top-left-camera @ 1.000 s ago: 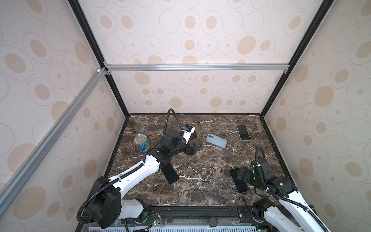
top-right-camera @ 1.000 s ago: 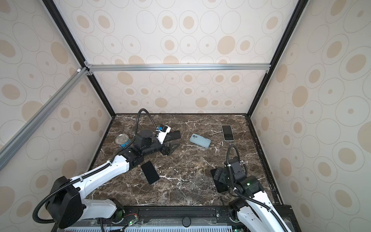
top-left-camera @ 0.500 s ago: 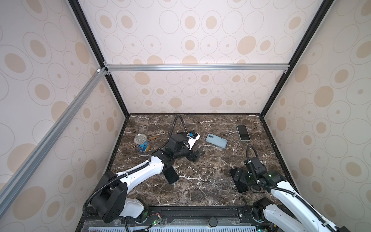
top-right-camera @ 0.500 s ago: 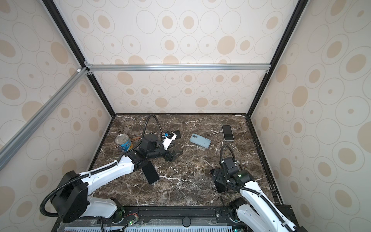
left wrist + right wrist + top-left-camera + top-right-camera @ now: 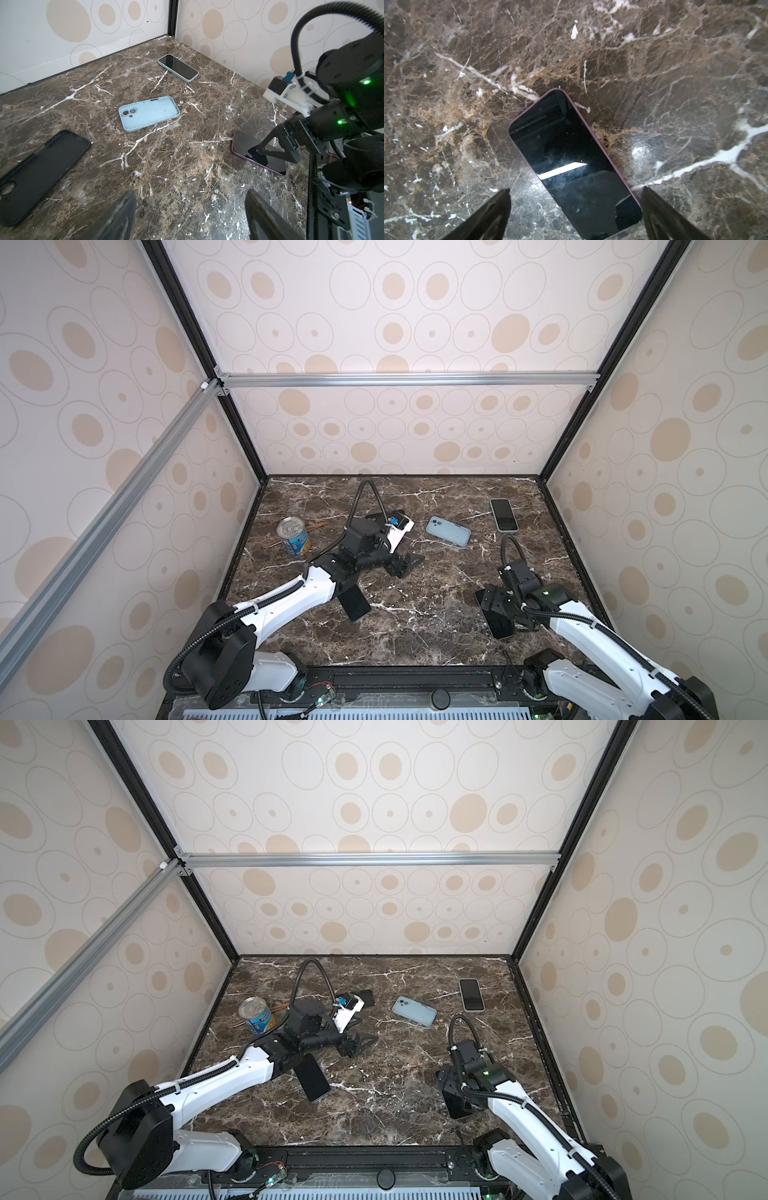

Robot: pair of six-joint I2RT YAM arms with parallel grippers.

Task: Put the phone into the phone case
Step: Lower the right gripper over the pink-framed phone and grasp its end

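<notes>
Showing the approach stage of the task: the right gripper point(image 5: 575, 190) hangs low over a purple-edged phone point(image 5: 571, 162) that lies flat and screen-up on the marble table point(image 5: 675, 72). Its jaws are spread wide, one finger on each side of the phone's near end, and the phone sits askew between them. Whether either finger touches the phone's edge cannot be told. In both top views this phone lies near the front right of the table, partly hidden under the gripper. The left gripper point(image 5: 405, 565), likewise spread and empty, hovers mid-table. Its wrist view looks toward a light-blue phone case point(image 5: 148, 113) lying open side up, with a black phone case point(image 5: 41, 166) nearby, also open side up. A pale-edged phone point(image 5: 177, 66) rests toward the back right corner, a black phone point(image 5: 355, 605) lies beside the left arm, and a tin can point(image 5: 294, 536) stands at the left. The step in hand is judged to be the grasp; no phone is seated in a case yet, and which case suits the purple-edged phone cannot be told. The next move calls for squaring the jaws to the phone's long edges and closing low, since a thin slab on hard stone offers little purchase.
</notes>
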